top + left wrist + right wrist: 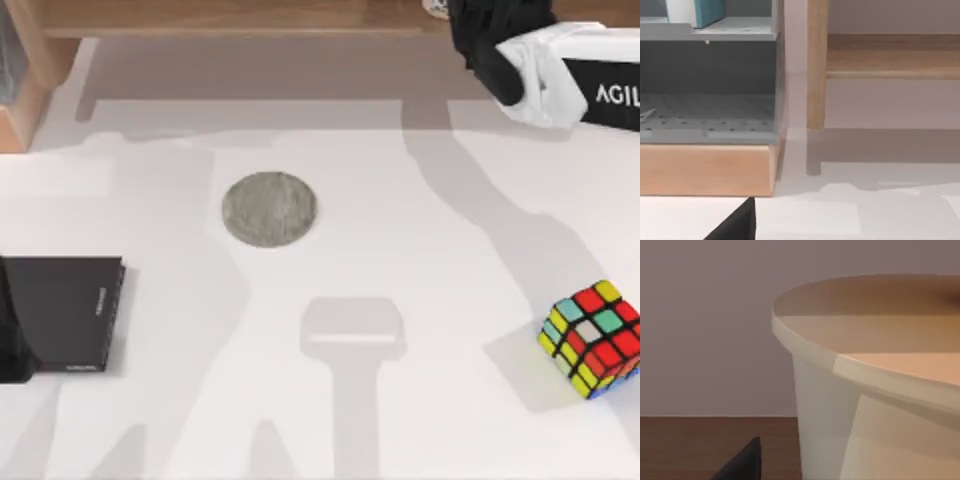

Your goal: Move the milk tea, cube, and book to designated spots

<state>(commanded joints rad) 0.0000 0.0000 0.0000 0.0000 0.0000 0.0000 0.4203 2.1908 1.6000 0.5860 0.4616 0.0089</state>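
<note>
Closest to us, our cube sits alone on the white table, near the right edge. A careless push could roll it off that side. On the left lies the black slab, bare on top, and past the middle rests the grey stone disc, also bare. Far back, our right arm reaches over the wooden shelf, right beside a big pale cup. We cannot tell if its gripper is open or closed, so the cup could tip. The left wrist view looks at a grey rack with a blue book on top.
</note>
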